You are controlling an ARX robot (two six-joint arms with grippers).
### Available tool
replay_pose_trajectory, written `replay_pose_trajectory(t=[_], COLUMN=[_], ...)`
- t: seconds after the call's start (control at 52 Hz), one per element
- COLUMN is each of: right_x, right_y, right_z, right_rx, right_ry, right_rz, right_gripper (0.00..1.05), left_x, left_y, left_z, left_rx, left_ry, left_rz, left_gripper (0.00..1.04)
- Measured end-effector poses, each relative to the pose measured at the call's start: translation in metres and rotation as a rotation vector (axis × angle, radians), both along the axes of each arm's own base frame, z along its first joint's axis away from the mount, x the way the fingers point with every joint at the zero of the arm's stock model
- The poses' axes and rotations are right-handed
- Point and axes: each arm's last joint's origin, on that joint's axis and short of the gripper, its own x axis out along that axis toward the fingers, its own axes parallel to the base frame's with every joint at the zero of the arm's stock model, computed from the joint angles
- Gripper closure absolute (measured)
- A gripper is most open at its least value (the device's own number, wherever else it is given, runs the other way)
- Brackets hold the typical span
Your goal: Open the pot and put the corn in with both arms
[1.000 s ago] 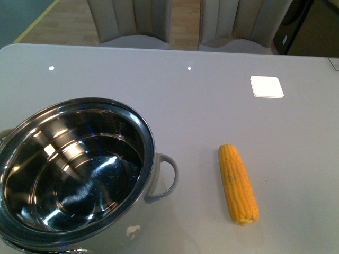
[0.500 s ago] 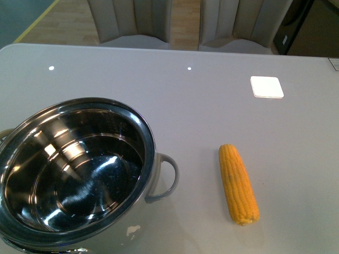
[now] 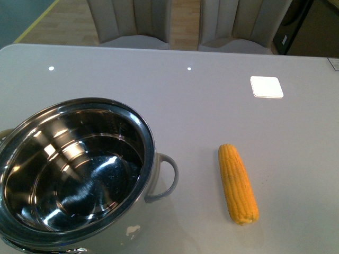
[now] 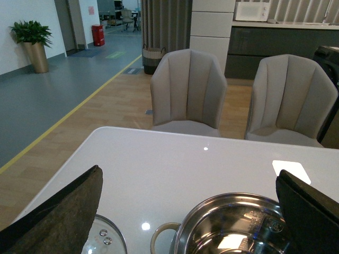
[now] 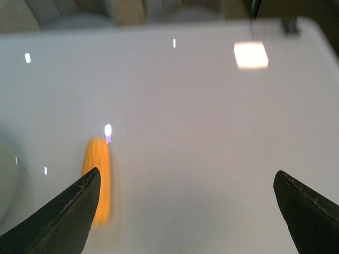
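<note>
Front view: pot (image 3: 150,138) sits uncovered at 7 o'clock on the white table (image 3: 212,106), shiny inside bare. Corn (image 3: 238,183) lies flat at 3 o'clock of the pot, apart from its grey handle (image 3: 164,180), tapered tip toward 12.

Neither arm shows in this view.

Left wrist view: left gripper (image 4: 188,172) hangs above the pot rim (image 4: 233,201), jaws spread wide, holding nothing. Lid (image 4: 108,241) lies beside a handle.

Right wrist view, blurred: right gripper (image 5: 186,172) also spread wide, clear of the corn (image 5: 98,180).
</note>
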Motion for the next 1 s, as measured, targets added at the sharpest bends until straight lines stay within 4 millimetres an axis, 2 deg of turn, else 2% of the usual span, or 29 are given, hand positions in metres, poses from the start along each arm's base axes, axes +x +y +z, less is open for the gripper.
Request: replay_pose_trajectory(t=[0.019, 0.058, 0.154, 0.25, 0.365, 0.481, 0.635, 0.846, 1.0], right_x=[0.001, 0.003, 0.013, 0.033, 0.062, 0.104, 0.144, 0.177, 0.186], right_y=[0.000, 0.001, 0.002, 0.005, 0.017, 0.041, 0.067, 0.097, 0.113], right_z=[-0.003, -0.008, -0.006, -0.005, -0.016, -0.032, -0.066, -0.099, -0.117], right_rx=[0.004, 0.011, 0.026, 0.038, 0.025, -0.012, -0.027, -0.058, -0.105], right_ry=[0.083, 0.144, 0.163, 0.192, 0.256, 0.331, 0.467, 0.588, 0.629], right_rz=[-0.001, 0.001, 0.010, 0.006, 0.034, 0.088, 0.142, 0.212, 0.257], right_gripper=[0.09, 0.09, 0.09, 0.09, 0.09, 0.09, 0.09, 0.09, 0.09], left_x=[0.000, 0.000, 0.000, 0.000, 0.000, 0.000, 0.000, 0.000, 0.000], left_y=[0.000, 0.000, 0.000, 0.000, 0.000, 0.000, 0.000, 0.000, 0.000], left_z=[0.000, 0.000, 0.000, 0.000, 0.000, 0.000, 0.000, 0.000, 0.000], left_rx=[0.000, 0.000, 0.000, 0.000, 0.000, 0.000, 0.000, 0.000, 0.000], left_ry=[0.000, 0.000, 0.000, 0.000, 0.000, 0.000, 0.000, 0.000, 0.000], left_rz=[-0.002, 0.000, 0.000, 0.000, 0.000, 0.000, 0.000, 0.000, 0.000], left_gripper=[0.07, 0.07, 0.07, 0.07, 0.07, 0.07, 0.07, 0.07, 0.07])
